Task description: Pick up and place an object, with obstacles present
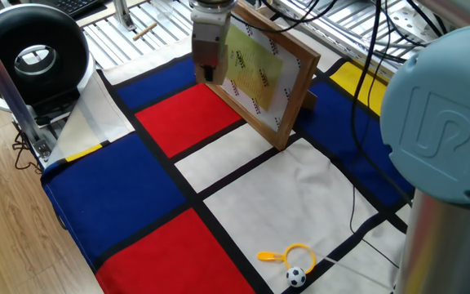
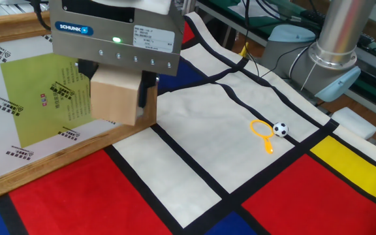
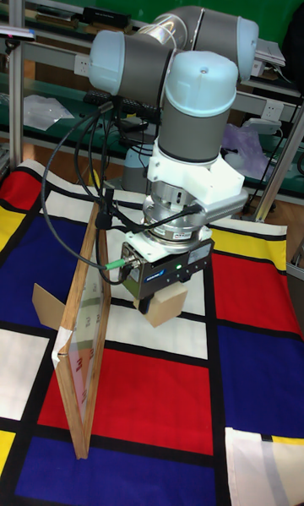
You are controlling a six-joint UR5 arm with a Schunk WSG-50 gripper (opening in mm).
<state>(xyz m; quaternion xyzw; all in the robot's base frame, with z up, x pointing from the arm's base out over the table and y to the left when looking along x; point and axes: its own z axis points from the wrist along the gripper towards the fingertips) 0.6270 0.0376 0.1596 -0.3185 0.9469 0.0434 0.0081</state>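
The tan wooden cube (image 2: 115,98) hangs above the cloth, held between the two dark fingers of my gripper (image 2: 116,93), which is shut on it. It sits right in front of the obstacle, a large light-wood picture frame (image 2: 44,163) with a white panel and yellow-green sheet, standing tilted on the mat. In the tall fixed view the cube (image 3: 166,305) is just right of the frame (image 3: 84,337), under the gripper (image 3: 160,300). From the one fixed view the gripper (image 1: 209,67) is at the frame's (image 1: 277,77) left end and the cube is hidden.
A yellow plastic ring (image 2: 261,128) and a tiny football (image 2: 280,129) lie on a white patch of the coloured cloth (image 1: 137,180). A black round device (image 1: 31,53) stands at one corner. The arm's base (image 2: 335,59) rises beside the cloth. Cardboard (image 3: 46,299) props the frame.
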